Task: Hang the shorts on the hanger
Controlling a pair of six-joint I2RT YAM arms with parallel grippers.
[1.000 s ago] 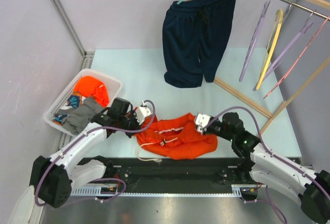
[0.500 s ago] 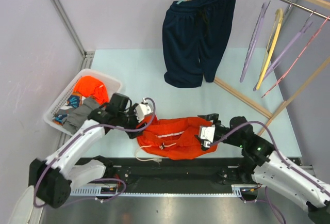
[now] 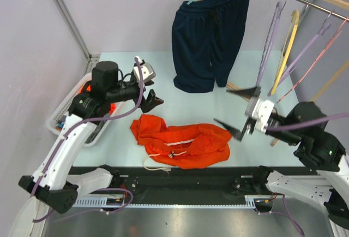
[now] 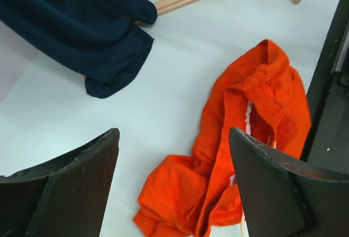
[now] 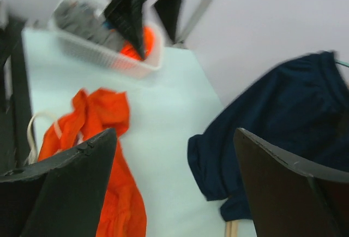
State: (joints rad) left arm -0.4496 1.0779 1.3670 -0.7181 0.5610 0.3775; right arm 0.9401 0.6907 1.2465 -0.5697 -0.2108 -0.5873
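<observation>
The orange shorts point(image 3: 181, 142) lie crumpled on the table near its front edge, white drawstring showing, with nothing touching them. My left gripper point(image 3: 150, 100) hangs open above and to the left of them; its wrist view looks down on the shorts point(image 4: 240, 155) between empty fingers. My right gripper point(image 3: 235, 111) is raised to their right, open and empty, with the shorts point(image 5: 101, 114) low in its blurred view. The lavender hanger point(image 3: 269, 40) hangs on the wooden rail at the back right, apart from both grippers.
Navy shorts point(image 3: 210, 35) hang on a teal hanger at the back centre. Yellow point(image 3: 286, 51) and pink point(image 3: 316, 62) hangers share the rail. A white basket point(image 3: 121, 90) of clothes stands at the left. A wooden rack bar point(image 3: 256, 104) lies on the table.
Both grippers opened and let go of the shorts, then rose up and apart, left toward the back left, right toward the right. The shorts now lie loose on the table.
</observation>
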